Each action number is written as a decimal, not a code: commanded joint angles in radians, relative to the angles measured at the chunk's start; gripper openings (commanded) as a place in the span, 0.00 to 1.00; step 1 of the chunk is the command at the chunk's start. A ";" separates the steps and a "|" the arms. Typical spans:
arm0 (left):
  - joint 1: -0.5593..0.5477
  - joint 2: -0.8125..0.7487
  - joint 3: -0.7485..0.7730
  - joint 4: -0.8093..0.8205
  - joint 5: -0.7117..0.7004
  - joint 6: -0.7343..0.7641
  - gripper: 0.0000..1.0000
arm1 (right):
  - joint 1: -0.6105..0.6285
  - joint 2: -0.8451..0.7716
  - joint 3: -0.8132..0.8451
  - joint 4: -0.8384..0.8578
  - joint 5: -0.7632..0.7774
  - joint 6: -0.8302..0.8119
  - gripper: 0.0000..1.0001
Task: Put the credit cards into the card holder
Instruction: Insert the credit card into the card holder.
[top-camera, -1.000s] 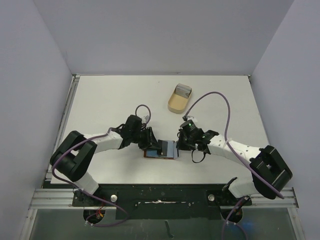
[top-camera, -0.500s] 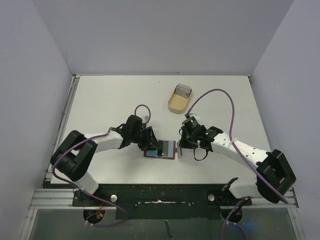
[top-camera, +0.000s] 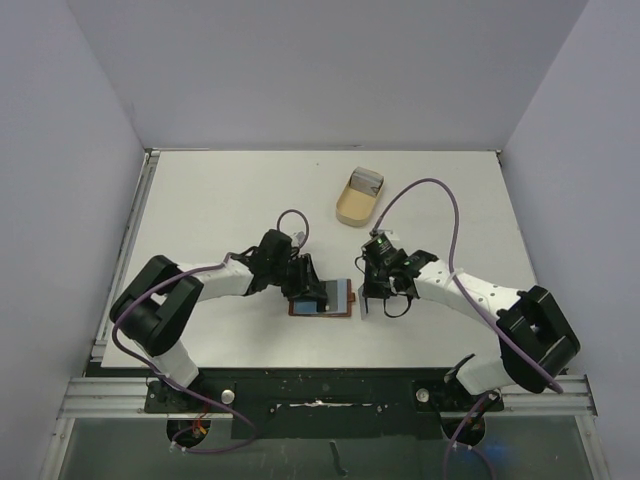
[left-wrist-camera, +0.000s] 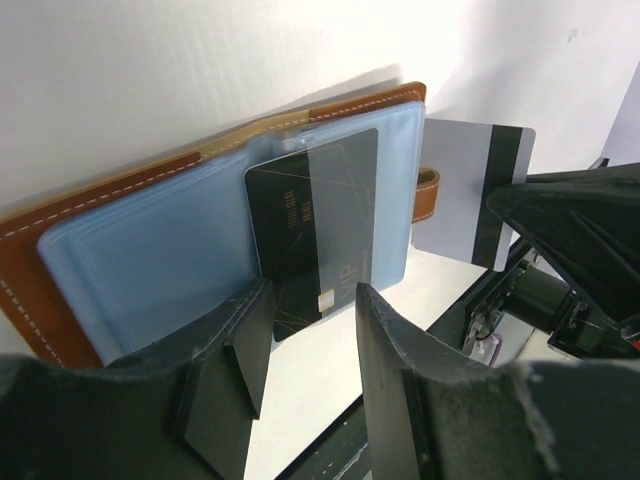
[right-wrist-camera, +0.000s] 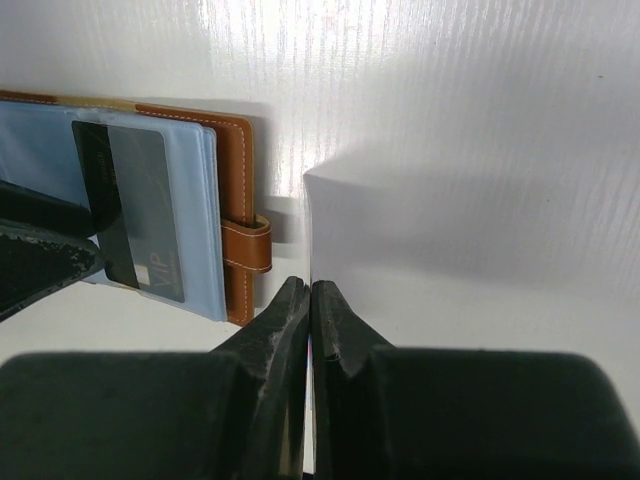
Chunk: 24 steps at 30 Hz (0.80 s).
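The card holder (left-wrist-camera: 120, 215) lies open near the table's front, brown leather with pale blue sleeves (top-camera: 322, 300). A dark credit card (left-wrist-camera: 310, 225) sits partly in a sleeve, its lower end sticking out. My left gripper (left-wrist-camera: 310, 345) is open just behind that end, a finger on either side, not touching it. My right gripper (right-wrist-camera: 310, 292) is shut on a pale grey credit card with a dark stripe (left-wrist-camera: 472, 190), held upright on edge just right of the holder's strap (right-wrist-camera: 245, 245). From the right wrist that card (right-wrist-camera: 308, 225) shows only edge-on.
A tan oval tray (top-camera: 358, 197) holding something grey stands at the back, right of centre. Both arms reach in at the holder near the front edge (top-camera: 320, 365). Purple cables loop above each wrist.
The left jaws have opened off the dark card, which stays in the sleeve. The right gripper, still shut on its card, has barely shifted beside the holder.
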 joint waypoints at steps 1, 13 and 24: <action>-0.022 0.009 0.049 0.052 -0.001 0.010 0.38 | 0.006 0.026 0.045 0.049 0.002 -0.013 0.00; -0.049 0.064 0.070 0.177 0.082 -0.011 0.38 | 0.050 0.053 0.034 0.090 -0.015 0.006 0.00; -0.058 -0.034 0.106 0.082 0.011 -0.004 0.38 | 0.062 0.023 0.043 0.027 0.023 0.011 0.00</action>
